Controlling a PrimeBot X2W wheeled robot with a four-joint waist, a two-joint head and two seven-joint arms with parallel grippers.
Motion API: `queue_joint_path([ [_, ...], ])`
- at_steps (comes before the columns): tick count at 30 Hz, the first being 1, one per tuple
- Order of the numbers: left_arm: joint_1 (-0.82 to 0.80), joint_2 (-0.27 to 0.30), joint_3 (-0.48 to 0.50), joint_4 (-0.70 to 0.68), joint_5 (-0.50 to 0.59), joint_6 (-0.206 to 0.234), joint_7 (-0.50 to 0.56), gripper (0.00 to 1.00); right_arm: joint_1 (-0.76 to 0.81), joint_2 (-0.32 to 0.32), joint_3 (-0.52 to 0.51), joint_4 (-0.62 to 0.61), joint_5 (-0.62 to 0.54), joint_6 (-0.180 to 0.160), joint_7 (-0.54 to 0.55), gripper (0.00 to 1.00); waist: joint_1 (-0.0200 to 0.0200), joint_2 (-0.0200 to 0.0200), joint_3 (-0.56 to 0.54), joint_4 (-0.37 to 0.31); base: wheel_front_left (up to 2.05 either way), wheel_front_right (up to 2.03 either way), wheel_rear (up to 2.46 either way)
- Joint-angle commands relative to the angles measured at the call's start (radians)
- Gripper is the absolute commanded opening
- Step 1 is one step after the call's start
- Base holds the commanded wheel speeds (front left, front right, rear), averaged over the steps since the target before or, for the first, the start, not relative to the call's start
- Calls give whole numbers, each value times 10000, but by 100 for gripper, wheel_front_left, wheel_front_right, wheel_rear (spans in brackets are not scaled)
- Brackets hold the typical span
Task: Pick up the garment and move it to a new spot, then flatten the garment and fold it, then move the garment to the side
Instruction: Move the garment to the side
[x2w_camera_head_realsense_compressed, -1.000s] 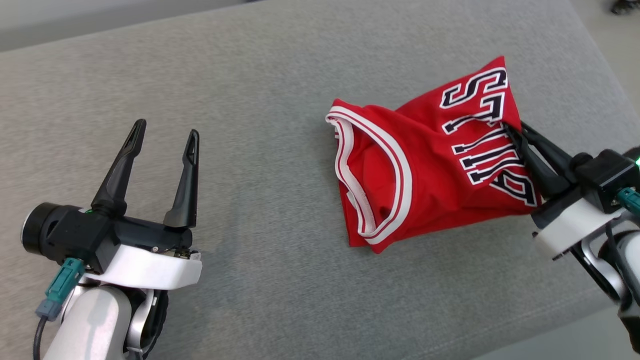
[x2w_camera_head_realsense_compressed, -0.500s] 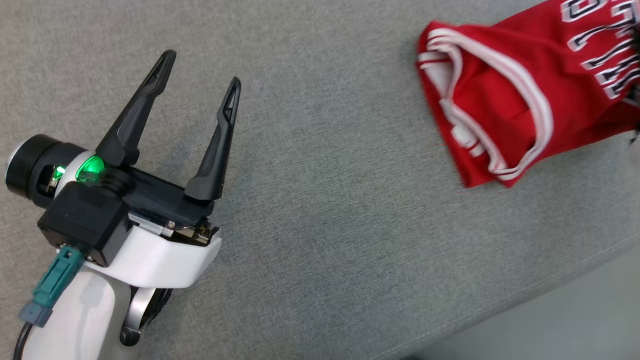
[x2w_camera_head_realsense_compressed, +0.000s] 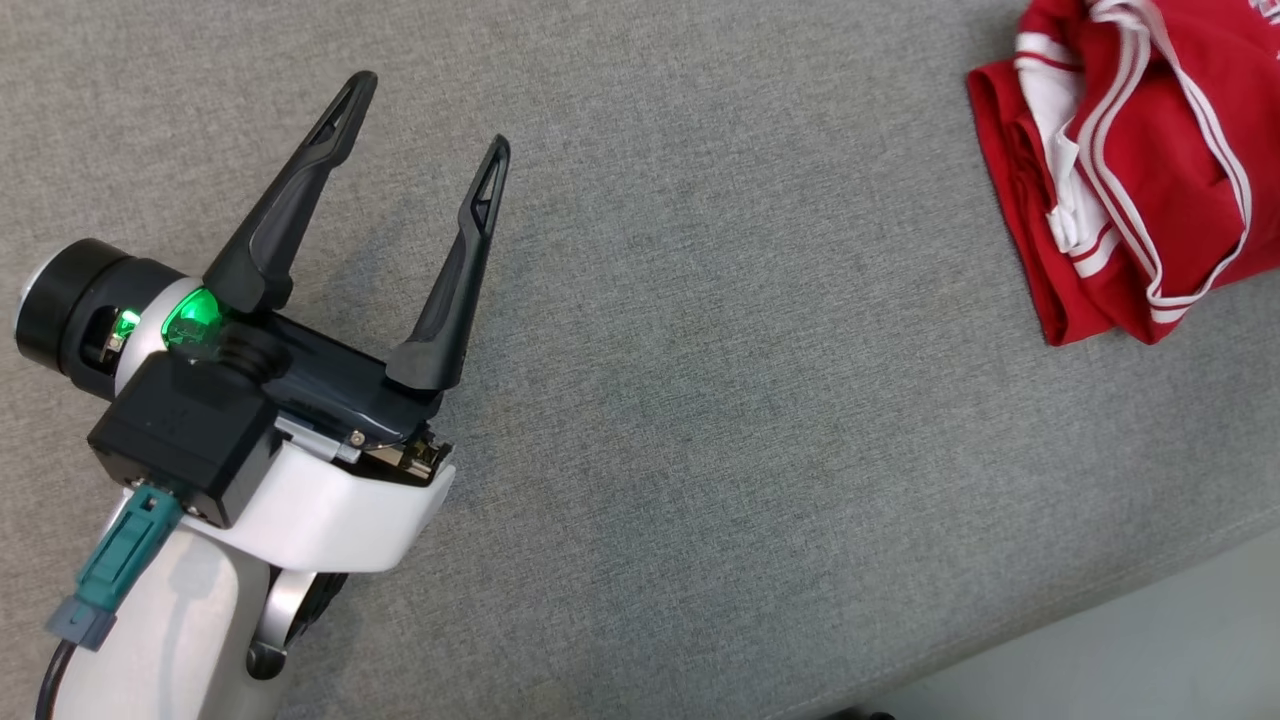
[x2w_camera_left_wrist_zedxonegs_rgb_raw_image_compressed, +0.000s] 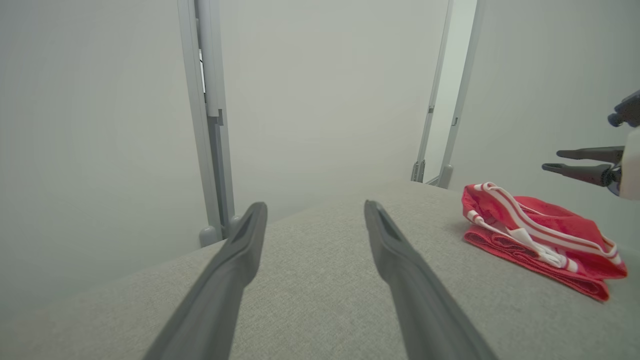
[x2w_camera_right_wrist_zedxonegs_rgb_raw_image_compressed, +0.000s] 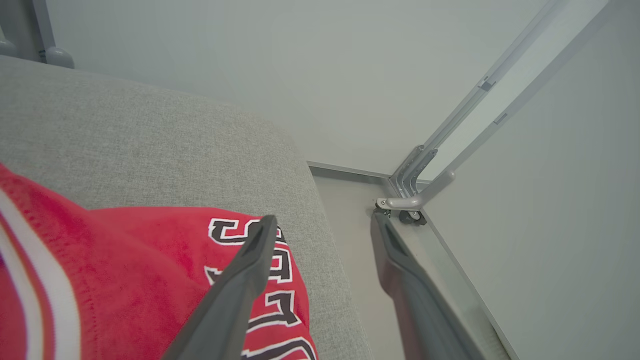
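Observation:
The garment (x2w_camera_head_realsense_compressed: 1120, 180), a red jersey with white trim, lies bunched in folds at the far right of the grey cushioned surface (x2w_camera_head_realsense_compressed: 700, 350). My left gripper (x2w_camera_head_realsense_compressed: 427, 118) hovers open and empty over the surface's left part, far from the garment. In the left wrist view its fingers (x2w_camera_left_wrist_zedxonegs_rgb_raw_image_compressed: 315, 210) stand wide apart, with the garment (x2w_camera_left_wrist_zedxonegs_rgb_raw_image_compressed: 540, 235) lying off to the right and my right gripper (x2w_camera_left_wrist_zedxonegs_rgb_raw_image_compressed: 552, 161) hanging just above it. In the right wrist view my right gripper (x2w_camera_right_wrist_zedxonegs_rgb_raw_image_compressed: 324, 222) is open with nothing between its fingers. The jersey's lettered part (x2w_camera_right_wrist_zedxonegs_rgb_raw_image_compressed: 125, 280) lies beneath its left finger.
The surface's rounded edge drops to pale floor (x2w_camera_head_realsense_compressed: 1150, 640) at the lower right. Grey metal frame posts (x2w_camera_left_wrist_zedxonegs_rgb_raw_image_compressed: 207, 100) stand behind the surface, and a frame foot with a caster (x2w_camera_right_wrist_zedxonegs_rgb_raw_image_compressed: 410, 205) sits on the floor past its corner. The garment lies close to that corner.
My right gripper has opened and let go of the garment, which now lies bunched on the surface. The head camera has swung left, shifting the whole picture. My left gripper stays open.

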Motion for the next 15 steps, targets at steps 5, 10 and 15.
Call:
queue_joint_path([
  [5, 350, -46, 47, 449, -159, 124, -241, 100, 807, 388, -1138, -1006, 161, -23, -48, 100, 0, 0, -711, 5, 0, 0, 0],
  [10, 775, -104, 135, 881, -304, 315, -421, 100, 1694, 1030, -1853, -2162, 271, -17, -49, 100, 0, 0, -1390, 107, 0, 0, 0],
  [15, 1453, -205, 325, 1384, -575, 578, -717, 100, 3084, 1932, -2030, -3605, 133, -17, -38, 100, 0, 0, -2289, 395, 0, 0, 0],
])
